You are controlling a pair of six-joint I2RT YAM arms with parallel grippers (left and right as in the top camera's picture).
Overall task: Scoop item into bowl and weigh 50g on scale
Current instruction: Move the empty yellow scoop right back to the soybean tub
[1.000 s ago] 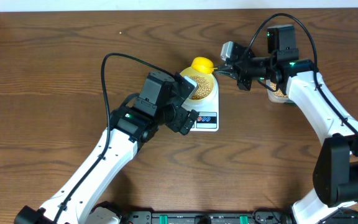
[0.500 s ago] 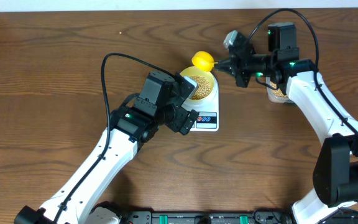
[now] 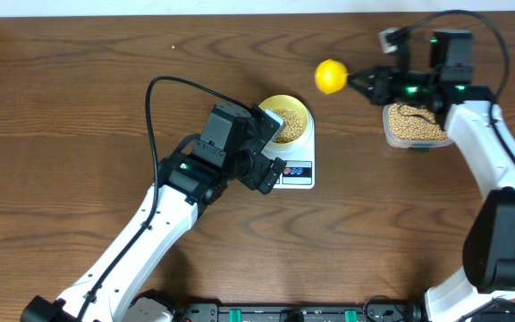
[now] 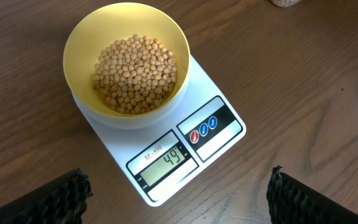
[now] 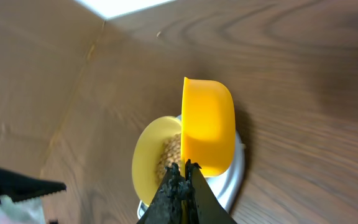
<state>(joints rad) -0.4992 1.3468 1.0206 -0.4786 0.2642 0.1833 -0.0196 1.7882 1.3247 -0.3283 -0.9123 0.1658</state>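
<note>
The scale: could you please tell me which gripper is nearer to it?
Left. The left gripper hovers open at the scale's edge; the right gripper holds the scoop farther off, by the tub.

The right hand [image 3: 365, 81] has carried the scoop [image 3: 331, 76] rightward, away from the bowl [image 3: 289, 119].

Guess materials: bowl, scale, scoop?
Going on looks only: the bowl seems to be plastic, pale yellow with a smooth matte wall. The scale looks like white moulded plastic, with rounded corners and a soft sheen. The scoop is probably plastic, judging by its uniform bright yellow and slight gloss.
</note>
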